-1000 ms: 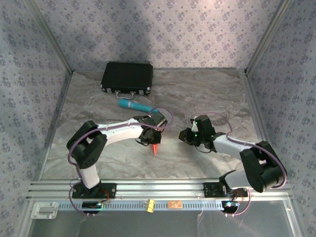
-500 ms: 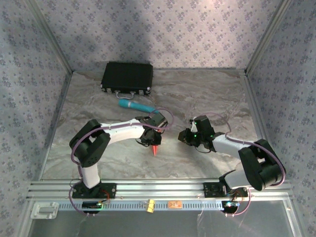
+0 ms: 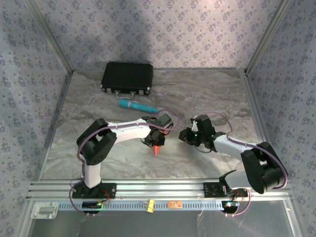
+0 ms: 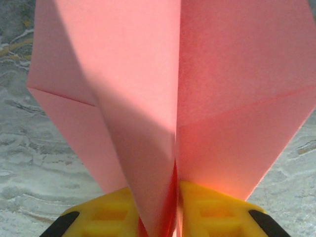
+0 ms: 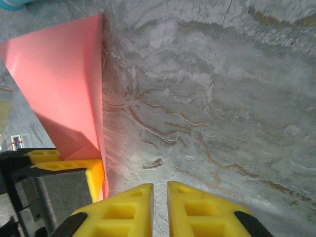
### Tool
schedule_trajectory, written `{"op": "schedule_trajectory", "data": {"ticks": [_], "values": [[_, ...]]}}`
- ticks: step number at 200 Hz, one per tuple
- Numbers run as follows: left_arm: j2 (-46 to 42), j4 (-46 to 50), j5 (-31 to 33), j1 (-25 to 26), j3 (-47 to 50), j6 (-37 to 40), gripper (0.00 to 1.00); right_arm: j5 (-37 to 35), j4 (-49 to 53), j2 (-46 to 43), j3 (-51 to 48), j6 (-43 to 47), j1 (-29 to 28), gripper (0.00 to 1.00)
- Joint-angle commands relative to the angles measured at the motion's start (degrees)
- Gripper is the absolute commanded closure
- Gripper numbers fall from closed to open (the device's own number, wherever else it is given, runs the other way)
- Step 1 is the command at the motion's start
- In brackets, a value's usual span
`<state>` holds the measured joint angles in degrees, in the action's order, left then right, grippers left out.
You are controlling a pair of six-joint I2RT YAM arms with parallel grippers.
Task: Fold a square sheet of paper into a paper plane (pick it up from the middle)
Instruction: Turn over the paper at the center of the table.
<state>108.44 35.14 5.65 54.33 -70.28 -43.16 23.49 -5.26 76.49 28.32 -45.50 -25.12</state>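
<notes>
**Item:** the paper plane [image 4: 197, 89].
**Material:** thin, matte salmon-pink paper. It is folded to a pointed shape with a sharp centre crease and slanting fold lines across both wings. Light is let through the single layers.
**Location:** near the middle of the counter [image 3: 207, 94], a grey marbled surface, between the two arms. Whether its tip rests on the counter cannot be told.

**Left gripper** [image 4: 176, 185]: yellow ribbed plastic fingers [image 4: 212, 202], grasping the plane, with the centre crease pinched in the narrow gap.
**Right gripper** [image 5: 159, 187]: the same yellow fingers, drawn almost together on nothing, just beside the plane.

**Step in hand (judged):** the folded plane is being presented or set down.
**Handling:**
- The crease is best pinched lightly, so the wings are not crushed.
- The plane is best lowered level before it is let go.
- The wing is best left untouched by the right fingers.

**Also listed:** a black case [image 3: 127, 77], hard-shelled, at the far left, and near it a teal cylinder [image 3: 136, 105], smooth.
</notes>
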Motion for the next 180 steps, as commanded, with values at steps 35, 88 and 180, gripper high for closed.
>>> {"op": "schedule_trajectory", "data": {"ticks": [35, 88, 180], "values": [[4.52, 3.37, 0.77, 1.40, -2.49, -2.47, 0.73, -1.46, 3.24, -5.37, -1.90, 1.53, 2.67, 0.83], [4.83, 5.36, 1.51, 1.57, -2.39, -6.15, 0.65, -0.54, 3.67, -7.38, -3.22, 2.24, 4.40, 0.82], [5.77, 10.27, 4.63, 3.66, -6.62, -12.40, 0.58, 1.56, 4.39, -9.31, -4.50, 3.74, 6.47, 0.81]]}}
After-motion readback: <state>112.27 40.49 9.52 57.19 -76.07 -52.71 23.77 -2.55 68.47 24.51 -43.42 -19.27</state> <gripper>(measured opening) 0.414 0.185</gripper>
